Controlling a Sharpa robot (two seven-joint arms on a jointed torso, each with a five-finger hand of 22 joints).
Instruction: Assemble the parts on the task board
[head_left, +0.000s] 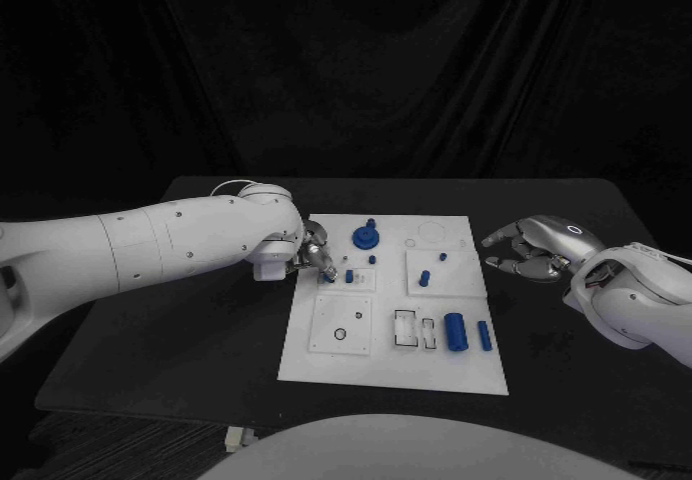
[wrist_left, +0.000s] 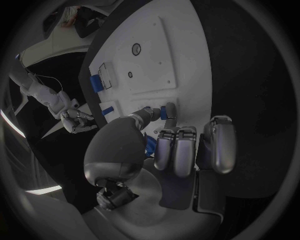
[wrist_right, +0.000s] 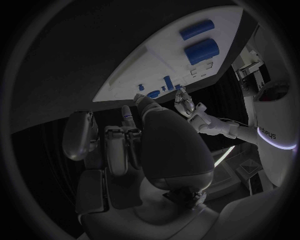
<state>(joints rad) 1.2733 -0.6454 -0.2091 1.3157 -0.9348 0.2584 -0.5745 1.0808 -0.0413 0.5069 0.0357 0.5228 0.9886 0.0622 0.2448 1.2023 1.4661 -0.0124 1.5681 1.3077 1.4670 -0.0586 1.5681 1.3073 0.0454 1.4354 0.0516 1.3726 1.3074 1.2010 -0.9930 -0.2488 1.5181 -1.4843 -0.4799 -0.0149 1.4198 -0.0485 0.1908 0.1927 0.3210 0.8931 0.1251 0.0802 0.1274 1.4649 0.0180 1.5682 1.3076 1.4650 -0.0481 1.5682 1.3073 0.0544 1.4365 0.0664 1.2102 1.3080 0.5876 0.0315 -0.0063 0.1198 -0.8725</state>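
The white task board (head_left: 392, 352) lies in the middle of the table. My left hand (head_left: 312, 256) reaches over the board's left edge and pinches a small blue peg (wrist_left: 164, 112) between thumb and a fingertip, over a small oblong plate (head_left: 352, 279). A blue round disc (head_left: 368, 238) sits at the board's far side. Two short blue pegs (head_left: 427, 278) stand right of centre. A thick blue cylinder (head_left: 456, 332) and a thinner blue bar (head_left: 485, 336) lie at the near right. My right hand (head_left: 531, 249) hovers off the board's right edge, fingers loosely curled and apart, holding nothing.
A black ring (head_left: 340, 334) lies on a square plate at the board's near left, beside two narrow rectangular slots (head_left: 415, 328). Bare black table (head_left: 173, 340) runs all round the board, with dark curtain behind.
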